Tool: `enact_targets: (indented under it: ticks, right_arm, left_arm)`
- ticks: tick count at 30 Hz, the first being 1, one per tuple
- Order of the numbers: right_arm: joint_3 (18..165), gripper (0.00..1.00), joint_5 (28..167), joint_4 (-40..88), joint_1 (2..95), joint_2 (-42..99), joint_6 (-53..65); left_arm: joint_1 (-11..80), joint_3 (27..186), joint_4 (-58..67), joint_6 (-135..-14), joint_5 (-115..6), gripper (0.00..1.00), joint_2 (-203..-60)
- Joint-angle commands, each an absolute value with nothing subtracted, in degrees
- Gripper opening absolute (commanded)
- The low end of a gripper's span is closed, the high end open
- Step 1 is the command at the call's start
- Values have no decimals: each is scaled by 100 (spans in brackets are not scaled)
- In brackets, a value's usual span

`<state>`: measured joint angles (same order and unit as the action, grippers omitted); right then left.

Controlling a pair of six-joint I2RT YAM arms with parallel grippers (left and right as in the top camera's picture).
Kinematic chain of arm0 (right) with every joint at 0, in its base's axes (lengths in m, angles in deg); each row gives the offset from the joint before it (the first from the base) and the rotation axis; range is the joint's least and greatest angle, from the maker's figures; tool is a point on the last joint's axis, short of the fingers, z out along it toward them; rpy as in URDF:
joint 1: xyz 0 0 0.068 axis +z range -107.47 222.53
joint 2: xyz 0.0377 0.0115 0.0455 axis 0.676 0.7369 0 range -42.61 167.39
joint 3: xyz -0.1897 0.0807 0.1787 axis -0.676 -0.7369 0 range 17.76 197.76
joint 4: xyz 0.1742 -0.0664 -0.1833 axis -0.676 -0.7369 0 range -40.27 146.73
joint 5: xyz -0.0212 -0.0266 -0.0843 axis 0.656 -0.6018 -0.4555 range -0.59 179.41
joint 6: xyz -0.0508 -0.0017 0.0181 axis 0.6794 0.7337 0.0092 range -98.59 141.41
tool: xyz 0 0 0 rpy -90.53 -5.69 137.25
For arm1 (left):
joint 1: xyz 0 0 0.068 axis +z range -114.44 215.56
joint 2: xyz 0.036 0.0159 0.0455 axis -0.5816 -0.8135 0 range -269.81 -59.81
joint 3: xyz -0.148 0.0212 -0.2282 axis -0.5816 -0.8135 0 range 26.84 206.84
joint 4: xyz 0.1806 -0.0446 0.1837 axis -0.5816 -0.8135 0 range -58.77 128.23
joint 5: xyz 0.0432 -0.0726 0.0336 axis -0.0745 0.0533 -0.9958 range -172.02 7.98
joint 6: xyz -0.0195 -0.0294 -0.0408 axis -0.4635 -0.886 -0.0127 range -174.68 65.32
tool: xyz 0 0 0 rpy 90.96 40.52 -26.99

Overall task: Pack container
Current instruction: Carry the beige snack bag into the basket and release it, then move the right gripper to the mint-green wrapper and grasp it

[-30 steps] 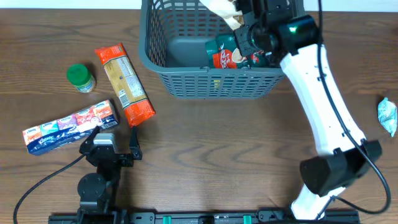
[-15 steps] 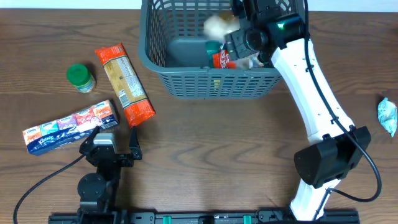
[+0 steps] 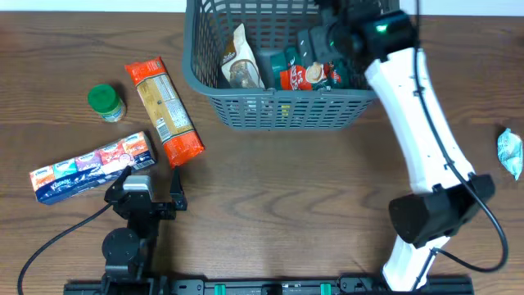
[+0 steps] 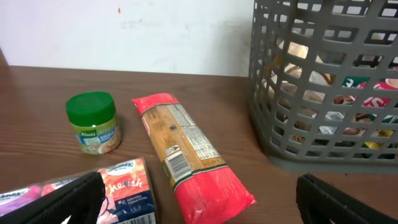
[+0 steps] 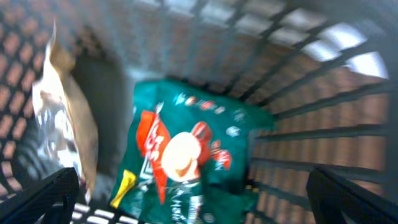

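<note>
Two packets (image 3: 239,59) inside container (image 3: 278,113) (right gripper (image 5: 196,202) agape)

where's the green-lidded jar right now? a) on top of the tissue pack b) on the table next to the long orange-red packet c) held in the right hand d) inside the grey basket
b: the green-lidded jar stands on the table just left of the long orange-red packet, outside the container.

The dark brown wooden table (image 3: 295,197) bore the grey-blue slotted plastic basket (image 3: 282,111) at twelve o'clock. A long red-ended pasta packet (image 3: 163,110) and a small green-lidded jar (image 3: 106,102) lay toward ten, a flat multicoloured tissue multipack (image 3: 92,166) at nine, and a crumpled pale-blue wrapper (image 3: 510,152) at three.
</note>
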<state>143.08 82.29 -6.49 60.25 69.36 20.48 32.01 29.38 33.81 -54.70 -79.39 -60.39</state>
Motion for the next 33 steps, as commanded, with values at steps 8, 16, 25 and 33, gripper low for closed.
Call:
enact_targets:
  ticks: [8, 16, 25, 33]
  right_arm:
    - [15187, 99, 7443, -1910, 4241, 6151, 555]
    - [15110, 99, 7438, -2962, 2538, 6166, 713]
    - [14848, 99, 7436, -3113, 1404, 6166, 658]
    - [13735, 99, 7451, -2734, 949, 6166, -90]
  left_arm:
    - [3184, 2781, 3300, -5476, -7963, 99, -6015]
    - [3184, 2781, 3300, -5476, -7963, 99, -6015]
    - [3184, 2781, 3300, -5476, -7963, 99, -6015]
    - [3184, 2781, 3300, -5476, -7963, 99, -6015]
